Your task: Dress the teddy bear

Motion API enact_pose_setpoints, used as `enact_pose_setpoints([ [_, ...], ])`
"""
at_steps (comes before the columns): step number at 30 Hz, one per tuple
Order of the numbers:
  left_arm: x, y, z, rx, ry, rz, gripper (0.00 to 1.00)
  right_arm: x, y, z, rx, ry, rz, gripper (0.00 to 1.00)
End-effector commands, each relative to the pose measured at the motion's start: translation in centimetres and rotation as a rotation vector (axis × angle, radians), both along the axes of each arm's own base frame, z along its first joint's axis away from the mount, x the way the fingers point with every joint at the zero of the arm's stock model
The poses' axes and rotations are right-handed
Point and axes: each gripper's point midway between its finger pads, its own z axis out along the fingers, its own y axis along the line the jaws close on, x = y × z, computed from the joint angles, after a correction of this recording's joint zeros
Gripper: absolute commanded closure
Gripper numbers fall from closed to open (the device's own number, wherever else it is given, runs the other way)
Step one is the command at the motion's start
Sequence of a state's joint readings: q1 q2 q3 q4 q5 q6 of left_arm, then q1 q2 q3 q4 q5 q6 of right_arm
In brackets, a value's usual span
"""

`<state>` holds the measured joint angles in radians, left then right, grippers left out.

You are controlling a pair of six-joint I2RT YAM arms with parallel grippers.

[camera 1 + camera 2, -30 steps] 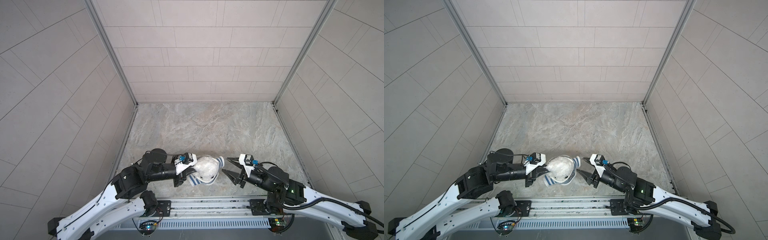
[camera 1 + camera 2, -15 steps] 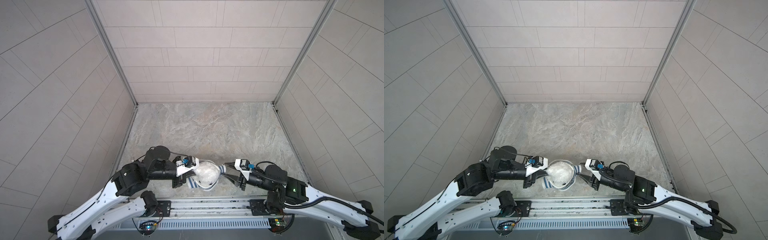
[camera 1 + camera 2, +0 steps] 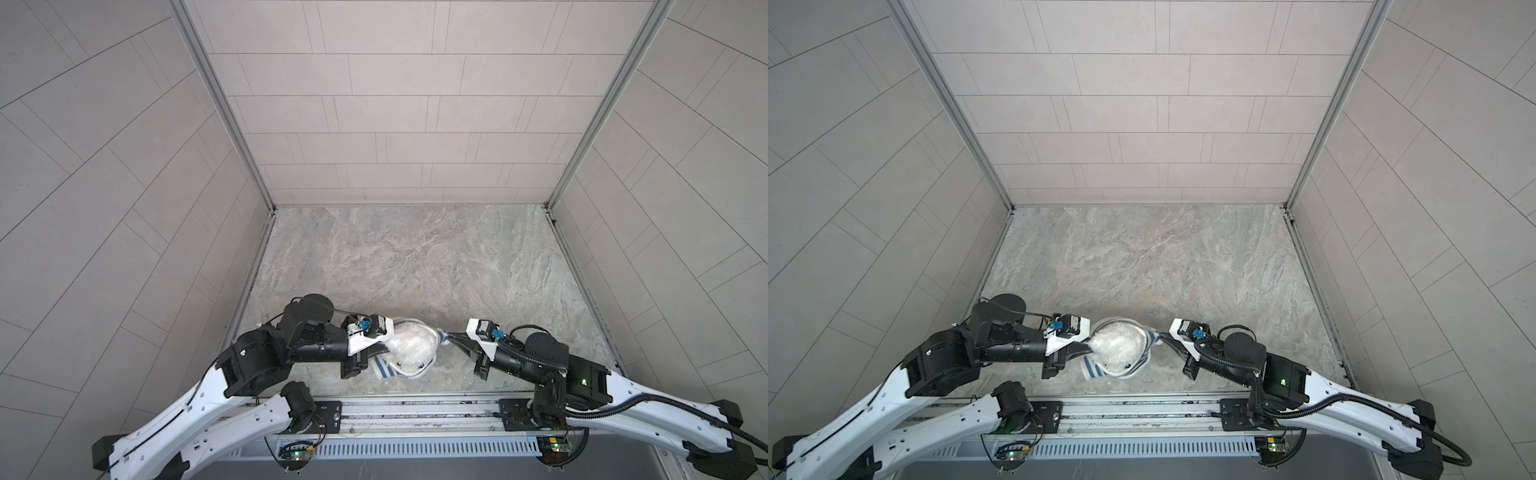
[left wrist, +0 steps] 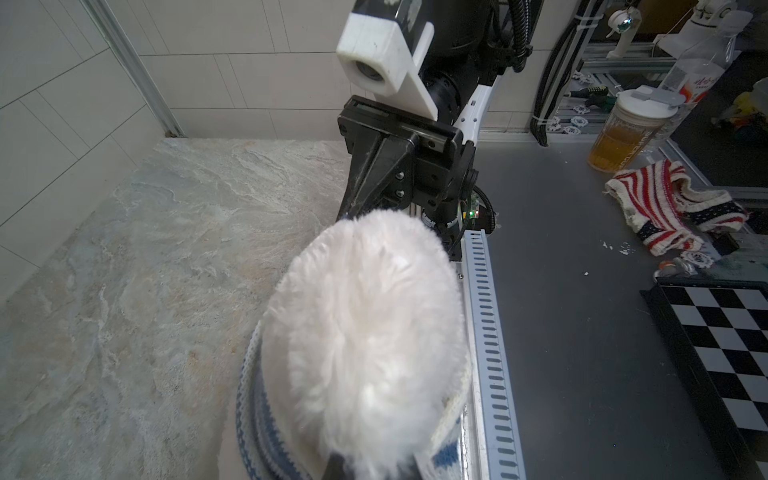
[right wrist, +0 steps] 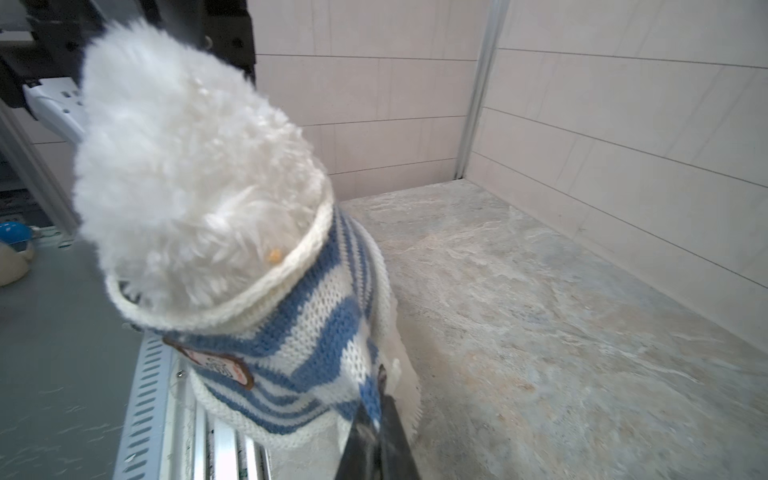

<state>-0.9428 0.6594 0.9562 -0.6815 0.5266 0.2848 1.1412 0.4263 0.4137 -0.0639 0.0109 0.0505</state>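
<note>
Teddy bear (image 3: 411, 345) sits in the lower middle of both top views, right at the near edge of the marble table (image 3: 415, 257), sandwiched between the two arms. The blue-and-white striped shirt (image 5: 299, 345) is wrapped round part of it. In the right wrist view the white ribbed opening rings the fluffy body, with fur bulging out above it toward the upper left of the frame, and the badge (image 5: 216, 365) shows lower left.

The left gripper (image 3: 384, 347) comes in from the left, jaws pinched together in the bear's fur. At the bottom edge of the left wrist view you just see a dark finger buried in the white fluff.

The right gripper (image 5: 380, 399) comes in from the right, clamped tight on a fold of the striped knit, which is pulled out to a point toward it in a top view (image 3: 1156, 338).

Can't tell whether the bear touches the table or hangs between them.
</note>
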Motion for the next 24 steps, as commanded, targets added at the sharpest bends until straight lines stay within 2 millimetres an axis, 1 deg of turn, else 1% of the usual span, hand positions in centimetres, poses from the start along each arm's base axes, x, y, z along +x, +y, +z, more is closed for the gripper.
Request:
enact_pose_setpoints([
  [1, -0.4, 0.0, 3.4, -0.111, -0.063, -0.014, 1.00, 2.4, -2.4, -1.3, -0.026, 0.001, -0.188, 1.00],
  [4, -0.6, 0.1, 4.0, -0.133, -0.066, -0.020, 1.00, 3.5, -3.3, -2.8, -0.073, 0.044, -0.264, 1.00],
  [7, -0.9, 0.1, 4.6, -0.158, -0.067, -0.028, 1.00, 4.5, -3.6, -3.9, -0.119, 0.100, -0.318, 1.00],
  [10, -0.9, 0.3, 5.5, -0.191, -0.072, -0.020, 1.00, 4.8, -2.8, -4.7, -0.146, 0.135, -0.304, 1.00],
  [12, -0.8, 0.3, 6.2, -0.225, -0.075, -0.006, 1.00, 4.8, -2.4, -4.8, -0.146, 0.130, -0.294, 1.00],
  [15, 0.2, 0.4, 7.1, -0.267, -0.075, 0.059, 1.00, 4.7, -1.9, -4.7, -0.148, 0.115, -0.266, 1.00],
  [17, 1.2, 0.5, 7.6, -0.288, -0.062, 0.124, 1.00, 4.0, -1.1, -4.0, -0.117, 0.101, -0.205, 1.00],
  [19, 2.9, 0.9, 7.8, -0.296, -0.040, 0.234, 1.00, 3.2, -0.6, -2.3, -0.054, 0.079, -0.150, 0.98],
  [20, 3.8, 1.0, 7.7, -0.298, -0.024, 0.291, 1.00, 2.8, -0.6, -1.3, -0.020, 0.062, -0.134, 0.92],
  [21, 4.6, 1.1, 7.6, -0.304, -0.001, 0.343, 1.00, 2.6, -0.8, -0.3, 0.004, 0.044, -0.130, 0.82],
  [22, 5.3, 1.1, 7.4, -0.317, 0.026, 0.381, 1.00, 2.5, -1.2, 0.5, 0.020, 0.029, -0.139, 0.75],
  [24, 6.4, 0.9, 7.1, -0.343, 0.095, 0.447, 1.00, 2.4, -1.8, 1.8, 0.036, 0.006, -0.159, 0.66],
])
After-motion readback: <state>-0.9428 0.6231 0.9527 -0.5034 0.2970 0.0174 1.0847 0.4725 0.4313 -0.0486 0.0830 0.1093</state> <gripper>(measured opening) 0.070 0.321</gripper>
